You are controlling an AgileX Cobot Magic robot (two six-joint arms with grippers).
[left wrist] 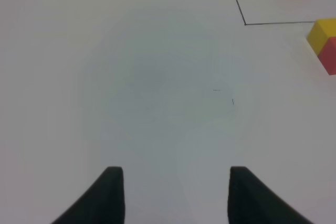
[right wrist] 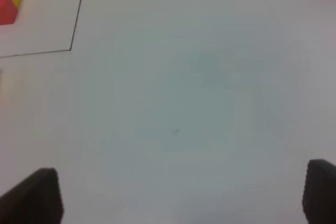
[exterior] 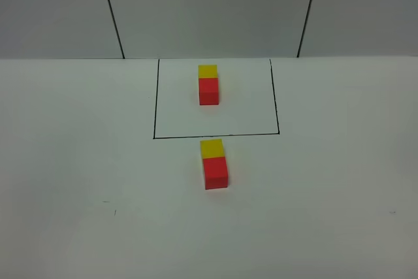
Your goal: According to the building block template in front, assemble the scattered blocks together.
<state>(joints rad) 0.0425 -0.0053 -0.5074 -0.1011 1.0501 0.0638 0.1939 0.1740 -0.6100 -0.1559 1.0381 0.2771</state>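
The template pair, a yellow cube (exterior: 208,71) touching a red cube (exterior: 209,91), stands inside the black-lined rectangle (exterior: 155,106) at the back. Just in front of the frame, the loose yellow cube (exterior: 211,148) and loose red cube (exterior: 215,172) stand touching in the same order. The loose pair shows in the left wrist view (left wrist: 325,43), the template pair in the right wrist view (right wrist: 8,6). My left gripper (left wrist: 176,195) is open and empty over bare table. My right gripper (right wrist: 184,195) is open wide and empty. Neither arm shows in the exterior high view.
The white table (exterior: 78,161) runs to a grey panelled wall (exterior: 209,11) behind the frame. Small dark specks mark the table surface at the front left (exterior: 114,212).
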